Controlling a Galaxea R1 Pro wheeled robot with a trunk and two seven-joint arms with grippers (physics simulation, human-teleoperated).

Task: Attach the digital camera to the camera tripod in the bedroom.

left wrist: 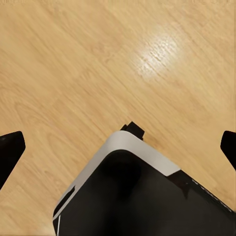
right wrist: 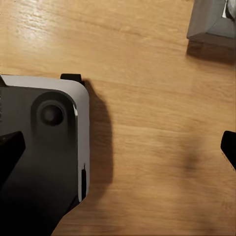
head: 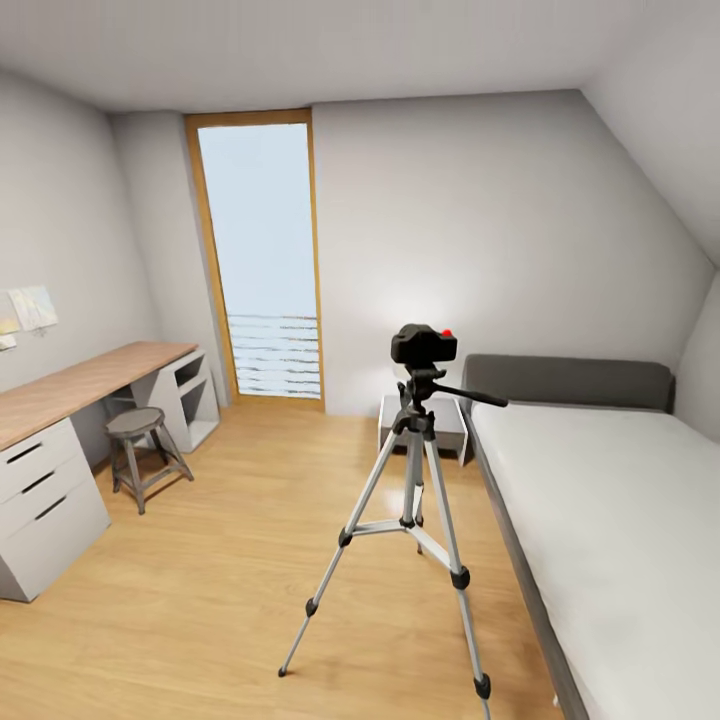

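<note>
The camera (head: pixel 424 345) is seen seated on the head of the tripod (head: pixel 413 500), which stands on the wood floor (head: pixel 220 580) beside the bed (head: pixel 600 520). The left pincer (left wrist: pixel 118 152) and right pincer (right wrist: pixel 118 152) are both spread apart, holding nothing, above the floor and the robot's base (right wrist: pixel 39 147). The mounting appears done; the seating should be checked and the legs left undisturbed.
</note>
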